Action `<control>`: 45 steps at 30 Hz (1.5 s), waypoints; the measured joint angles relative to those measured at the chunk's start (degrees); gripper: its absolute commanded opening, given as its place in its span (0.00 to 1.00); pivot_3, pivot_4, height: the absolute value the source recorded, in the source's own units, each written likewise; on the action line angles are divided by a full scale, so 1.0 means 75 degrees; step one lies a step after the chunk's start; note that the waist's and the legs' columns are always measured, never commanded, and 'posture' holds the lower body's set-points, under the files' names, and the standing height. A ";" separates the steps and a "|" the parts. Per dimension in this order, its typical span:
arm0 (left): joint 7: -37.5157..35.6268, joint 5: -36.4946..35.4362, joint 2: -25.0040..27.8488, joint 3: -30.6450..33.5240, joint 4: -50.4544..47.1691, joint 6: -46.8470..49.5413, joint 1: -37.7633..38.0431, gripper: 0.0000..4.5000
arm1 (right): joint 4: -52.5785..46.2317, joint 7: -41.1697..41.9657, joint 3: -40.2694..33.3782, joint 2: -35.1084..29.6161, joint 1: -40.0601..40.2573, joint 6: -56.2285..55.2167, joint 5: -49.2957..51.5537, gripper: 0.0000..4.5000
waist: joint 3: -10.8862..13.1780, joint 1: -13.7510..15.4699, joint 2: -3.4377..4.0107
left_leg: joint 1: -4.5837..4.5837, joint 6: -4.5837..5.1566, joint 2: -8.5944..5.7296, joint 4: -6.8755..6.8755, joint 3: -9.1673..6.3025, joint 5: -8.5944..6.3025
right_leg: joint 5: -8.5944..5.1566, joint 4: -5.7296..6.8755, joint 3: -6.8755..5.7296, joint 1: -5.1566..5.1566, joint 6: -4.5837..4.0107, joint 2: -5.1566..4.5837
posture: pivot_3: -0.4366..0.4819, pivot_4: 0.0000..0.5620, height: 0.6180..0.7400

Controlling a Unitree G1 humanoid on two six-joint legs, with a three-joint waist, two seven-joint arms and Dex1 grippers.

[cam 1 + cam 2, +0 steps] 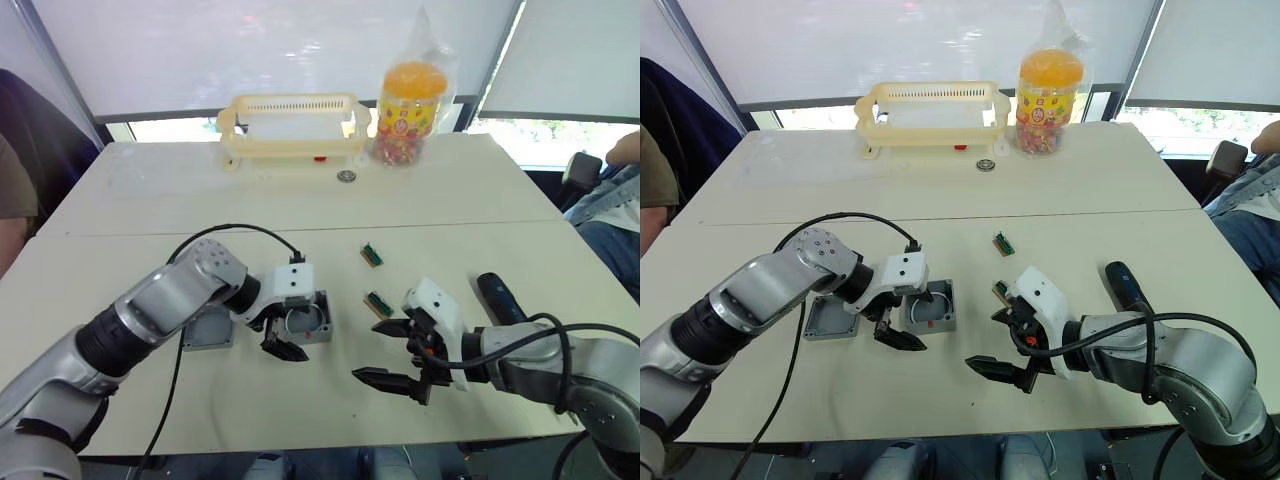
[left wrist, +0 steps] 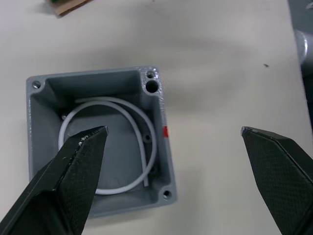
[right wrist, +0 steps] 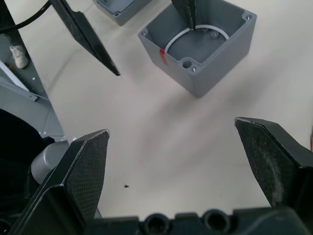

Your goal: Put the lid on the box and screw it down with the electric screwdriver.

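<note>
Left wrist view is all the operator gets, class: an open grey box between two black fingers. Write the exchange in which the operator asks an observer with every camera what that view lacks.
Operator: Where is the lid?
Observer: The lid lies flat on the table, on the box's left, behind the left arm.
Operator: And the electric screwdriver?
Observer: The electric screwdriver lies on the table at the robot's right, behind the right forearm, unheld.
Operator: What is the right gripper doing?
Observer: The right gripper is open and empty, to the right of the box.
</note>
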 measured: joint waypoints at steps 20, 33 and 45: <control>-0.0428 0.0914 -0.0546 -0.0228 0.0868 -0.1262 0.0115 0.01 | 0.0177 -0.0221 0.0046 0.0028 -0.0160 -0.0243 -0.0167 1.00 | -0.0005 -0.0001 0.0004 | 0.0002 0.0004 -0.0001 0.0040 -0.0009 -0.0002 | 0.0000 0.0024 -0.0004 0.0015 0.0002 0.0000 | 0.48 0.27 1.00; -0.1353 0.1496 -0.0863 -0.0156 0.1857 -0.3919 0.0301 0.01 | 0.0180 -0.0321 0.0020 0.0023 -0.0178 -0.0223 -0.0132 1.00 | -0.0005 0.0047 0.0005 | 0.0000 0.0004 -0.0004 0.0048 -0.0007 -0.0002 | 0.0001 0.0024 -0.0003 0.0018 0.0003 -0.0003 | 0.48 0.27 1.00; -0.2534 0.1634 -0.1337 -0.0085 0.3156 -0.5273 -0.0096 0.01 | 0.0179 -0.0382 0.0025 0.0025 -0.0128 -0.0235 -0.0180 1.00 | -0.0005 0.0019 0.0005 | 0.0000 0.0006 -0.0007 0.0049 -0.0006 -0.0004 | 0.0001 0.0026 -0.0003 0.0018 0.0004 -0.0002 | 0.48 0.27 1.00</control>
